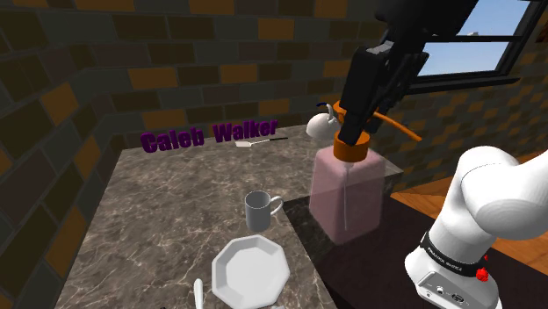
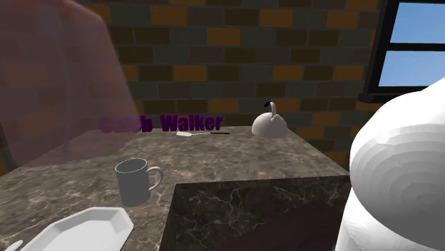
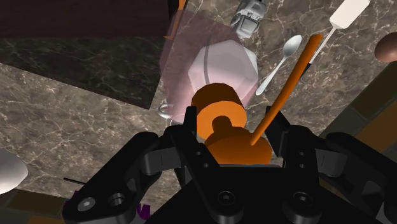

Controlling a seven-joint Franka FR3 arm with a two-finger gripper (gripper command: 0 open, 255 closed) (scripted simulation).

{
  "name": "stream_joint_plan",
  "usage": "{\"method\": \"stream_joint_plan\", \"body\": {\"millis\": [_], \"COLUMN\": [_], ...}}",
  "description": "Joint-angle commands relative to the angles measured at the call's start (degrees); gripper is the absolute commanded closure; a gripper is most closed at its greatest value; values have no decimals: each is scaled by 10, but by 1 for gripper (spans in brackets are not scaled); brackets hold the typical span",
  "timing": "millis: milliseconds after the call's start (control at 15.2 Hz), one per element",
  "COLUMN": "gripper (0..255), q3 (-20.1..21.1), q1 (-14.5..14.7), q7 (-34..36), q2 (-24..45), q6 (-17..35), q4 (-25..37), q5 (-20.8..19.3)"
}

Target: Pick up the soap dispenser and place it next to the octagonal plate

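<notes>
Your arm (image 1: 502, 200) carries glossy white, rounded shells. In the second exterior view its shell (image 2: 399, 178) shows flat facets across the curve. You will find a black band (image 1: 452, 255) ringing the joint lower down, printed with small white lettering too fine to read. Under it, the white housing bears a red button (image 1: 482, 273) and a grey panel (image 1: 436, 285) with small dark ports. Your gripper (image 3: 232, 130) is black throughout and boxy, with glossy angular fingers (image 3: 284, 137). In the wrist view its body shows round recessed screws (image 3: 224, 198), some with a grey sheen.
</notes>
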Motion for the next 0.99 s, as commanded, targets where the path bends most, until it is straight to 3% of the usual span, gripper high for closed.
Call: {"method": "stream_joint_plan", "body": {"millis": [0,924], "gripper": [255,255], "q3": [2,26], "q1": [3,21], "q7": [-1,-6], "q2": [-7,-42], "q6": [15,107], "q4": [-22,-148], "q5": [4,31]}}
